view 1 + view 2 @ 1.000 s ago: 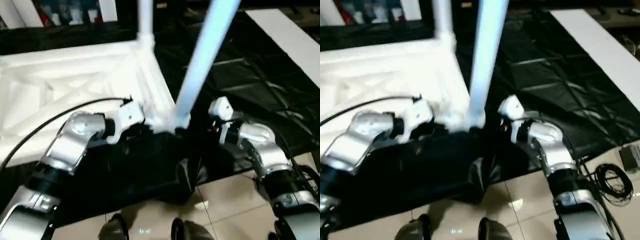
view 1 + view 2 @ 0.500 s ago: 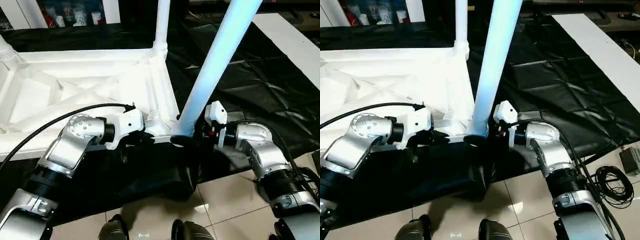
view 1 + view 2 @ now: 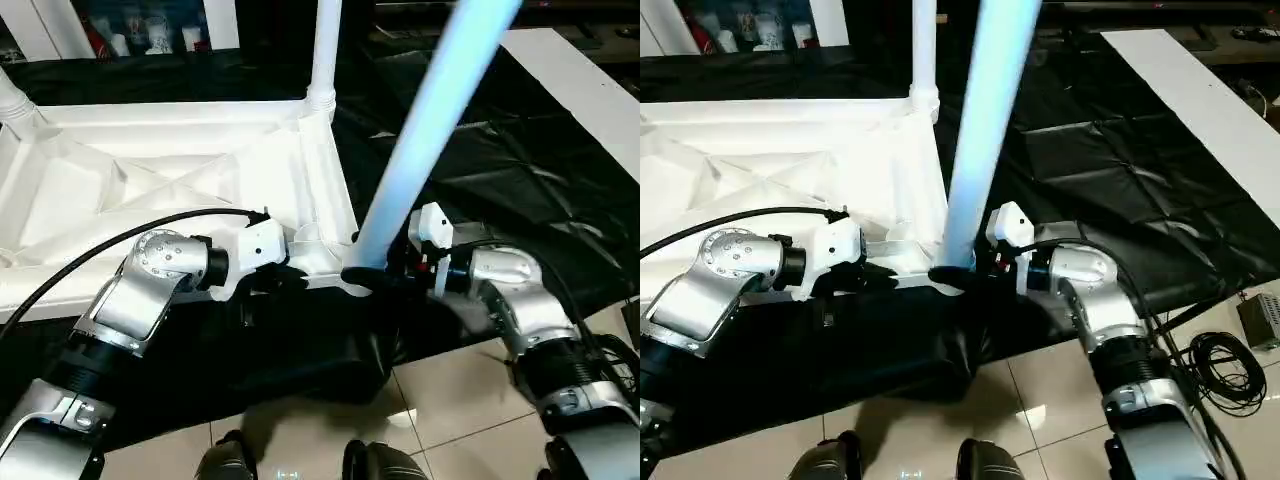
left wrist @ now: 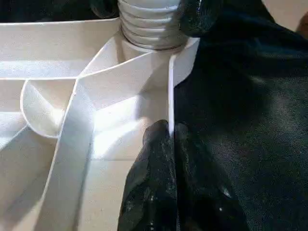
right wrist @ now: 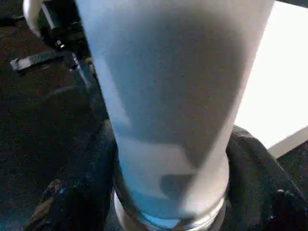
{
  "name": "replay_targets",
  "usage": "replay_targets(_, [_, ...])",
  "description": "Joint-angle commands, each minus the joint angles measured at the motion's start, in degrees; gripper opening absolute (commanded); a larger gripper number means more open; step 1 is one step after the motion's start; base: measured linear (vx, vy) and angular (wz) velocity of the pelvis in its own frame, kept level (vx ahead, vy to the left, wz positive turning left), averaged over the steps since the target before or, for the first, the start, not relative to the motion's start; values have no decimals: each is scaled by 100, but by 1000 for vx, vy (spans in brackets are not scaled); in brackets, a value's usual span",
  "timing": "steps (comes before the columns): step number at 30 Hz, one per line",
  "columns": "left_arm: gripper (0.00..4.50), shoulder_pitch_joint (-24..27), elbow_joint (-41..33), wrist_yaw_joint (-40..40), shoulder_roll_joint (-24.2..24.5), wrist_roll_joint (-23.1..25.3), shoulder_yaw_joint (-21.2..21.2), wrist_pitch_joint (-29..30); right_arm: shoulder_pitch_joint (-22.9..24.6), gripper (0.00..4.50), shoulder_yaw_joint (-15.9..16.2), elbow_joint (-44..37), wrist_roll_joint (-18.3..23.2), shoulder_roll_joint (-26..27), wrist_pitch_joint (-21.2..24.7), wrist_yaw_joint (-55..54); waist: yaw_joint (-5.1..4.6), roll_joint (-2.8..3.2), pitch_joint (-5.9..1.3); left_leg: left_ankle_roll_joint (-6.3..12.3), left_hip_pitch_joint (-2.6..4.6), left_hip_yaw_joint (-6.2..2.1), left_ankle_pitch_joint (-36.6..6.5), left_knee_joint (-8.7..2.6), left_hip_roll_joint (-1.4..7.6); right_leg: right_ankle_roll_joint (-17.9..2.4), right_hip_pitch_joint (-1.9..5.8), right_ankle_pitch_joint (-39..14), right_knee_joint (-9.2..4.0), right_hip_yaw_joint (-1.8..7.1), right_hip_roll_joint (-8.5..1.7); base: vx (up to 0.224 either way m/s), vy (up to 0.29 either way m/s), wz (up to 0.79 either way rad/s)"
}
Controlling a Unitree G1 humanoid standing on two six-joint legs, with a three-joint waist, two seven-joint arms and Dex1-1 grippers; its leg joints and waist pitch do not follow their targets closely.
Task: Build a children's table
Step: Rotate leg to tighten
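Observation:
The white tabletop (image 3: 150,180) lies underside up on a black sheet, its ribs showing. One white leg (image 3: 325,50) stands in the far right corner socket, and another leg (image 3: 12,98) stands at the far left. A third leg (image 3: 420,140) rises tilted from the near right corner socket (image 4: 151,29). My left gripper (image 4: 169,132) is shut on the tabletop's thin rim beside that socket. My right gripper (image 3: 375,280) is shut on the base of the tilted leg, with black fingers (image 5: 82,192) on both sides of it.
The black sheet (image 3: 500,150) covers the work table under and to the right of the tabletop. A long white board (image 3: 590,90) lies at the far right. Beige tiles (image 3: 450,400) lie in front, with coiled cables (image 3: 1225,365) and a small grey box (image 3: 1260,320) at right.
The head camera has shifted since a second ago. My right gripper's fingers have drawn in around the near leg's base, and that leg no longer shows motion blur. The left gripper stays on the rim.

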Motion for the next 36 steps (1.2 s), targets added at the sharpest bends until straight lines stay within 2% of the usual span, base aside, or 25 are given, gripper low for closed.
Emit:
replay_targets(1, [0,66,368,468,-347,115,-153,247,-15,269,-69,421,-317,147,36,-794,-26,-1,-368,499,123,-20,-777,-254,137,-1633,237,-351,-402,252,-288,0,0,0])
replay_targets(2, [0,44,415,554,-400,125,-133,271,-20,269,-85,469,-339,181,32,-911,-20,0,-359,247,140,-51,-1163,-282,142,-1475,238,-1157,-468,250,-323,0,0,0])
replay_targets(3, [0,-22,550,806,-539,192,-108,360,-33,269,-149,587,-396,297,24,-1300,-26,-6,-350,175,131,-55,-1213,-292,143,-1409,235,-1320,-481,253,-325,-51,13,-2])
replay_targets(4, [0,-127,738,1142,-739,306,-115,492,-57,269,-255,731,-436,496,105,-1884,-31,2,-325,77,150,-66,-1407,-317,147,-1307,198,-1651,-526,259,-329,0,0,0])
replay_targets(6, [0,-248,929,1546,-985,405,-92,731,-82,269,-348,850,-493,716,193,-2522,-39,-5,-317,-11,159,-83,-1590,-335,144,-1198,184,-1961,-554,260,-337,0,0,0])
replay_targets(7, [0,-348,1089,1865,-1177,441,-32,906,-120,269,-429,939,-513,879,276,-2997,-45,20,-323,-120,167,-99,-1688,-353,138,-1085,167,-2175,-573,261,-339,0,0,0])
replay_targets(8, [0,-474,1291,2235,-1391,469,59,1110,-201,269,-555,1089,-489,1076,350,-3553,-46,43,-321,-150,187,-105,-1771,-369,139,-1055,151,-2181,-594,254,-333,0,0,0])
replay_targets(10, [0,-604,1504,2588,-1581,503,142,1270,-317,269,-693,1284,-440,1274,391,-4107,-66,25,-326,-188,180,-107,-1833,-378,126,-1023,151,-2188,-594,248,-326,0,0,0])
replay_targets(11, [0,-696,1662,2820,-1686,540,183,1304,-408,269,-766,1413,-411,1408,403,-4446,-56,36,-345,-158,162,-112,-1828,-376,108,-923,156,-2116,-606,247,-324,0,0,0])
replay_targets(12, [0,-754,1763,2941,-1739,560,198,1295,-473,269,-802,1492,-391,1493,408,-4642,-50,41,-351,-139,169,-111,-1825,-375,112,-909,156,-2048,-610,250,-324,0,0,0])
replay_targets(13, [0,-803,1854,3018,-1790,576,225,1294,-553,269,-823,1593,-405,1566,377,-4817,-48,44,-355,-99,192,-100,-1843,-369,112,-911,123,-1914,-607,260,-310,0,0,0])
replay_targets(16, [0,-878,1990,2981,-1827,620,223,1218,-793,269,-812,1860,-455,1706,271,-4971,-49,20,-359,-18,152,-99,-1803,-369,91,-902,143,-1808,-600,262,-303,0,0,0])
replay_targets(19, [0,-857,1912,2868,-1787,658,217,1168,-868,269,-747,1854,-516,1763,49,-4630,-39,14,-364,57,132,-94,-1788,-368,101,-848,144,-1806,-611,266,-311,0,0,0])
replay_targets(20, [0,-844,1874,2811,-1765,666,200,1145,-860,269,-793,1793,-432,1800,7,-4472,-41,-5,-366,75,123,-93,-1749,-365,100,-850,150,-1774,-606,265,-309,0,0,0])
replay_targets(21, [0,-849,1877,2812,-1765,666,195,1145,-866,269,-811,1790,-416,1817,-7,-4454,-34,9,-372,113,119,-90,-1683,-364,105,-870,150,-1685,-597,268,-312,0,0,0])
replay_targets(22, [0,-858,1857,2808,-1768,651,186,1165,-878,269,-863,1757,-376,1865,-86,-4377,-39,-2,-376,141,111,-83,-1639,-359,105,-895,153,-1599,-588,267,-304,0,0,0])
replay_targets(23, [0,-859,1842,2808,-1770,634,188,1178,-881,304,-866,1744,-377,1871,-123,-4360,-35,4,-374,159,108,-81,-1604,-359,105,-921,152,-1566,-584,265,-305,0,0,0])
replay_targets(25, [0,-824,1728,2672,-1693,596,152,1139,-823,339,-781,1564,-367,1787,-220,-4052,-37,4,-372,181,93,-80,-1559,-361,105,-940,153,-1538,-583,262,-304,0,0,0])
replay_targets(27, [0,-775,1623,2455,-1584,568,79,1094,-783,352,-712,1403,-341,1632,-316,-3756,-32,4,-369,226,86,-80,-1570,-360,109,-941,155,-1522,-587,262,-307,0,0,0])
replay_targets(28, [0,-729,1533,2298,-1521,544,39,1054,-747,366,-723,1274,-250,1536,-255,-3527,-43,-5,-378,239,54,-88,-1473,-360,107,-952,188,-1429,-568,256,-306,0,0,0])
replay_targets(29, [0,-711,1499,2244,-1504,532,33,1047,-734,379,-731,1231,-212,1505,-217,-3427,-44,13,-391,276,62,-78,-1381,-348,110,-993,184,-1285,-556,259,-304,0,0,0])
replay_targets(31, [0,-634,1357,2076,-1442,465,48,1112,-657,391,-695,1014,-127,1330,-112,-2980,-47,3,-382,349,63,-62,-1337,-337,109,-1045,181,-1220,-566,259,-295,0,0,0])
replay_targets(32, [0,-573,1253,1926,-1371,422,27,1070,-560,398,-594,810,-133,1123,-19,-2595,-36,2,-383,374,59,-64,-1248,-333,108,-1072,209,-1147,-558,253,-292,0,0,0])
replay_targets(34, [0,-498,1129,1750,-1248,397,-7,926,-411,424,-414,513,-195,758,98,-2051,-20,8,-397,451,69,-35,-1049,-301,108,-1142,206,-819,-530,258,-277,0,0,0])
replay_targets(36, [0,-429,1016,1521,-1114,366,-62,802,-284,424,-329,229,-126,453,325,-1556,-3,-3,-405,566,63,-37,-848,-292,104,-1213,242,-503,-506,243,-265,0,0,0])
